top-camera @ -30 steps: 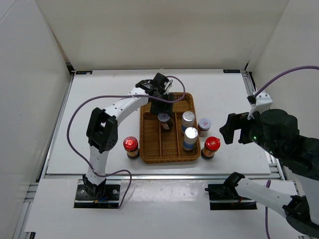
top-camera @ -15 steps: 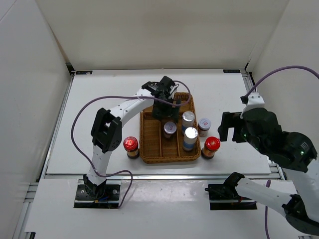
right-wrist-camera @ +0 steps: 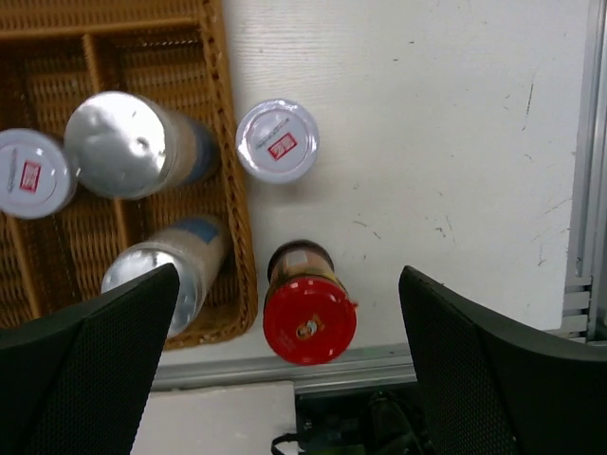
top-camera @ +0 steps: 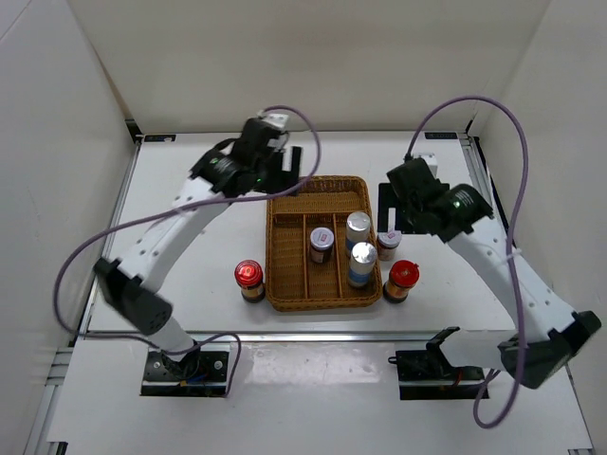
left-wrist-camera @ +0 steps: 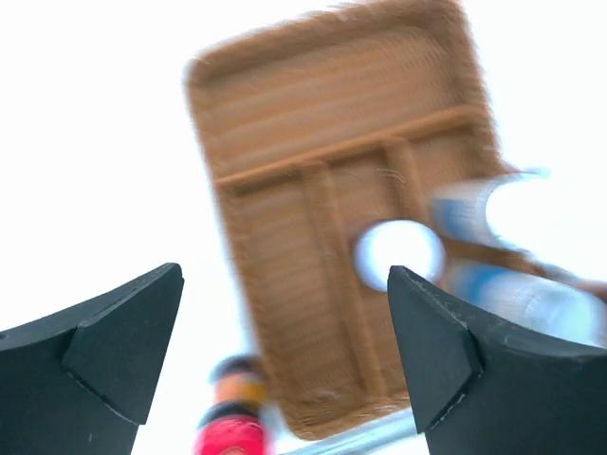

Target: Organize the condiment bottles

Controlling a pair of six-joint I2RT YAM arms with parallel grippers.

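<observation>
Wicker tray (right-wrist-camera: 218, 95) crowds jar (right-wrist-camera: 276, 140), upper centre: right gripper (right-wrist-camera: 289, 280), fingers apart, may clip wall; left gripper (left-wrist-camera: 285, 275) apart, seemingly empty.

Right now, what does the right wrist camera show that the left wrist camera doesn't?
Only right wrist: the silver-lidded jar standing outside the wicker tray, and the red-capped bottle beside it. Only left wrist: the other red-capped bottle and the tray's empty wide compartment. Both: the tray, two silver-capped bottles and the jar inside it.
</observation>
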